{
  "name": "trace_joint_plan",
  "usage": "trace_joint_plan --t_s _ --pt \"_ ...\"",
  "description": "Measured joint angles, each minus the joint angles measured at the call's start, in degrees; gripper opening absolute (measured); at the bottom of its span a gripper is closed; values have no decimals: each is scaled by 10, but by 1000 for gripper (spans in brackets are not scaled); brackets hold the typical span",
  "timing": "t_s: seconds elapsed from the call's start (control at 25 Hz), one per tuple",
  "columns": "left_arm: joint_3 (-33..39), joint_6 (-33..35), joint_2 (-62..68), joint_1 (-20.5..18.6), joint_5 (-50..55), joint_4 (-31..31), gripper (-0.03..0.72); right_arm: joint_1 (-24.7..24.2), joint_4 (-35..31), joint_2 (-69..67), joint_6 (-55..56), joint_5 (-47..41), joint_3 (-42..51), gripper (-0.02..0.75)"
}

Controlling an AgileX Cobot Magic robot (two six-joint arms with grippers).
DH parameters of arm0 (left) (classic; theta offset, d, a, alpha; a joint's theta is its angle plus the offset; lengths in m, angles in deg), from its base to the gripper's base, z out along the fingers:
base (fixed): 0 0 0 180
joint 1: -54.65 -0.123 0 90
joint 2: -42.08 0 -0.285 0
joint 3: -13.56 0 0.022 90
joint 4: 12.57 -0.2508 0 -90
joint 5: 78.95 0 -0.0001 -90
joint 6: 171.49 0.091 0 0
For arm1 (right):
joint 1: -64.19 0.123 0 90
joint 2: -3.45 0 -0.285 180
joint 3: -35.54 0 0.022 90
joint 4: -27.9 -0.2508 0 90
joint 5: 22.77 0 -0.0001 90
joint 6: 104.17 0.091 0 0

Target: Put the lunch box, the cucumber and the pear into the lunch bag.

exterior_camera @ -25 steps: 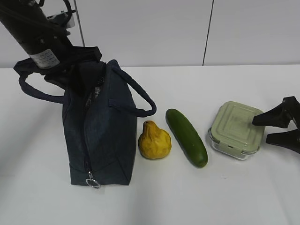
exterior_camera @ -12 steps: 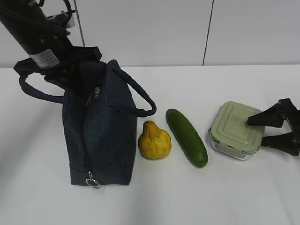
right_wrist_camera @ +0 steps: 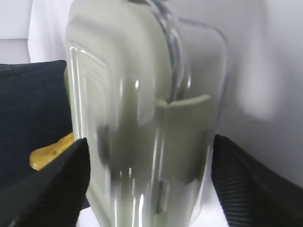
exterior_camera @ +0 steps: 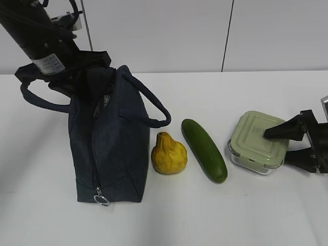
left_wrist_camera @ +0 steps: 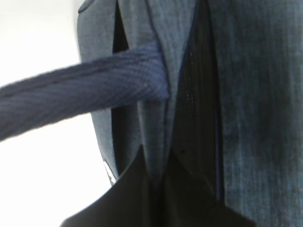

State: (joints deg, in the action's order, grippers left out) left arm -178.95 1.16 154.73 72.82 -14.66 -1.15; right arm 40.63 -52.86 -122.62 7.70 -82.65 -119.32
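The navy lunch bag (exterior_camera: 110,148) stands on the white table at the left, zipper ring at its front bottom. My left gripper (exterior_camera: 77,72) is at the bag's far top edge; in the left wrist view it (left_wrist_camera: 156,182) is shut on a fold of the lunch bag's fabric (left_wrist_camera: 156,85). The yellow pear (exterior_camera: 168,154) and the dark green cucumber (exterior_camera: 204,149) lie right of the bag. The lunch box (exterior_camera: 257,141) with its sage-green lid sits at the right. My right gripper (exterior_camera: 279,143) is open, its fingers straddling the box's right edge; the box (right_wrist_camera: 142,118) fills the gap.
The bag's loop handles (exterior_camera: 154,102) stick out to both sides. A white wall stands behind the table. The pear (right_wrist_camera: 49,151) and the bag (right_wrist_camera: 33,109) show behind the box in the right wrist view.
My right gripper has moved left, from beside the lunch box to around its right edge. The left arm and the bag have not moved.
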Motion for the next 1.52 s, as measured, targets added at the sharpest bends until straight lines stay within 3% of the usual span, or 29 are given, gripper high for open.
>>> trace_joint_plan --t_s 0.12,0.4,0.72,0.92,1.2,1.52 --pt "0 0 0 0 0 0 3 0 -4 -5 0 -3 -1 566" --pt "0 0 0 0 0 -2 2 0 -12 -7 0 -11 -2 390" --pt "0 1 0 1 0 1 2 0 -47 -13 -9 -28 -18 386" --pt "0 42 1 1 -8 54 2 5 -52 15 -2 -28 -40 386" --pt "0 101 1 1 -26 147 2 71 -53 105 67 -29 -80 386" --pt "0 109 1 1 -36 194 1 173 -51 170 156 -57 -157 385"
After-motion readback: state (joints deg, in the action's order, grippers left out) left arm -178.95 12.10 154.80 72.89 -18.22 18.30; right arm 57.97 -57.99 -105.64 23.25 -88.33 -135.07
